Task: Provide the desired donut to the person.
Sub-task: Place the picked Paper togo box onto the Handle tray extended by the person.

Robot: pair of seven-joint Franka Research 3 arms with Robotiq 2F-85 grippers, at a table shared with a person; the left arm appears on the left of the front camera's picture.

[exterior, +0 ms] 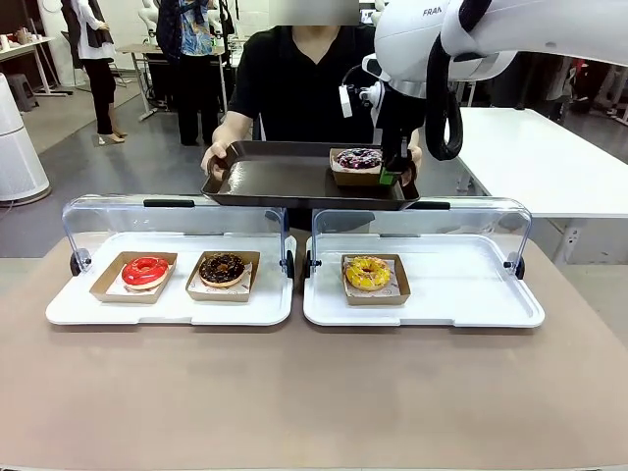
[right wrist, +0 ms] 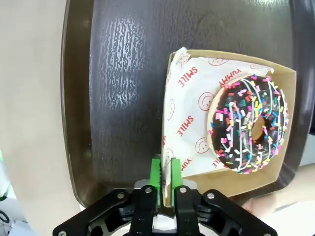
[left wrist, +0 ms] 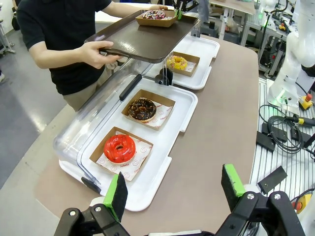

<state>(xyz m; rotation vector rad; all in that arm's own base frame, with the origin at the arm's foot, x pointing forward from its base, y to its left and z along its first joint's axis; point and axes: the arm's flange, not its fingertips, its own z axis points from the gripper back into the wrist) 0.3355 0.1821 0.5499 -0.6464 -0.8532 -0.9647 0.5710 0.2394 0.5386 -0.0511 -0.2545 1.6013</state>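
The right gripper (right wrist: pixel 166 169) has its green pads pinched on the near wall of the paper box (right wrist: pixel 236 61), which sits flat on the brown serving tray (right wrist: pixel 123 98) that the person's hand (exterior: pixel 218 157) holds out; the release, I judge, wants the fingers parted fully before lifting straight off, lest the light box drag or tip. The left gripper (left wrist: pixel 173 181) hangs spread wide and empty above the table (left wrist: pixel 221 123); the sprinkle donut (right wrist: pixel 248 125) is chocolate-glazed with white drizzle and bright sprinkles, on a smiley-printed liner (right wrist: pixel 189 98).
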